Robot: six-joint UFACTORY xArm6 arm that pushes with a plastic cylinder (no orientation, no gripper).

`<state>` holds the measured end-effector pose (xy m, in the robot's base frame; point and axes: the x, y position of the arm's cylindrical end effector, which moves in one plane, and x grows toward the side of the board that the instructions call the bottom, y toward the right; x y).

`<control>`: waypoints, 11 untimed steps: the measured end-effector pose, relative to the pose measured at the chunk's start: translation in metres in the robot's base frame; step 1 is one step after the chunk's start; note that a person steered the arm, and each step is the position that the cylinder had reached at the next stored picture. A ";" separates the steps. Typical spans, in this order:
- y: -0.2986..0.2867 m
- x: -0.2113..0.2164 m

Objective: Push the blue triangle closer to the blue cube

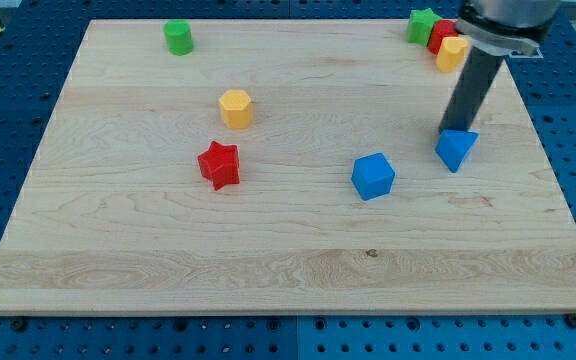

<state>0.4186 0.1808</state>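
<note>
The blue triangle (pixel 456 149) lies on the wooden board at the view's right. The blue cube (pixel 373 176) sits to its left and slightly lower, about a block's width away. My tip (pixel 449 130) is at the triangle's top edge, touching or almost touching it on the far side. The dark rod rises from there toward the view's top right.
A red star (pixel 219 165) and a yellow hexagon block (pixel 236 108) lie left of centre. A green cylinder (pixel 178 37) is at the top left. At the top right sit a green block (pixel 423 25), a red block (pixel 442 34) and a yellow block (pixel 452 53).
</note>
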 end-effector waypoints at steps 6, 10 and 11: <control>-0.002 0.039; -0.040 0.038; -0.040 0.038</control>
